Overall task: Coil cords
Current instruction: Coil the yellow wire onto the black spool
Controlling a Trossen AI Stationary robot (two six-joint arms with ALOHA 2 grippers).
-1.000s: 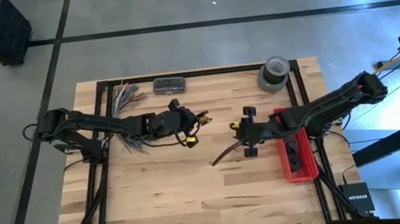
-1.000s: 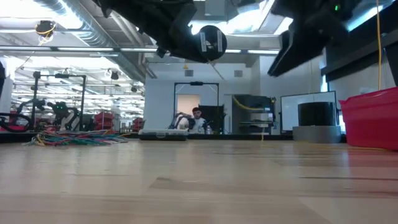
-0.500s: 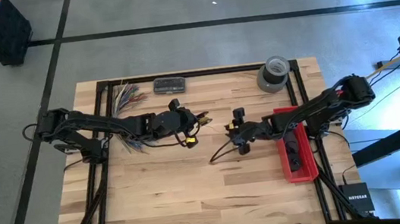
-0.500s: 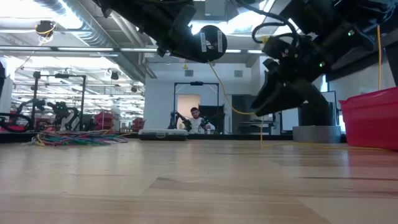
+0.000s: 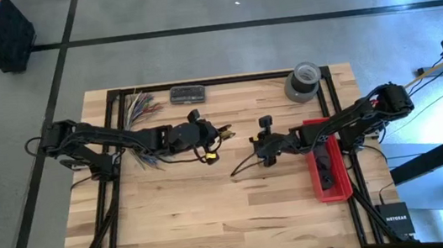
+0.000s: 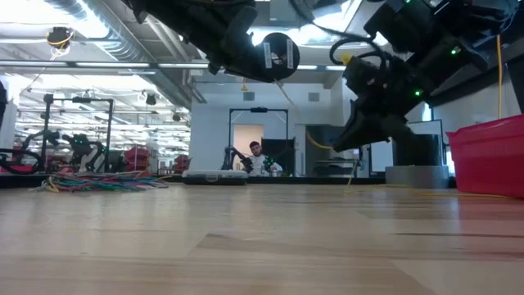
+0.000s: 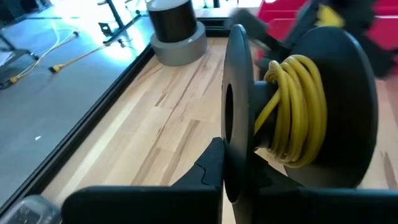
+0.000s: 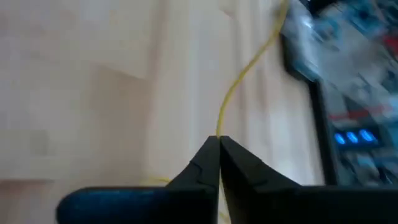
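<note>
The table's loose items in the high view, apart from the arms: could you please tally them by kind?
Red bin: 1
Grey tape roll: 1
Multicoloured wire bundle: 1
Dark flat case: 1
Spool of yellow cord: 1
Total: 5

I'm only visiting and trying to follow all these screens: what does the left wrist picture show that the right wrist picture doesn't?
Only the left wrist view shows a black spool with yellow cord wound round its core, held by the left gripper, plus a grey tape roll and a red bin farther off.

Only the right wrist view shows the right gripper shut on a single thin strand of the cord, which runs away across the wood.

Both show the yellow cord and the wooden table.
</note>
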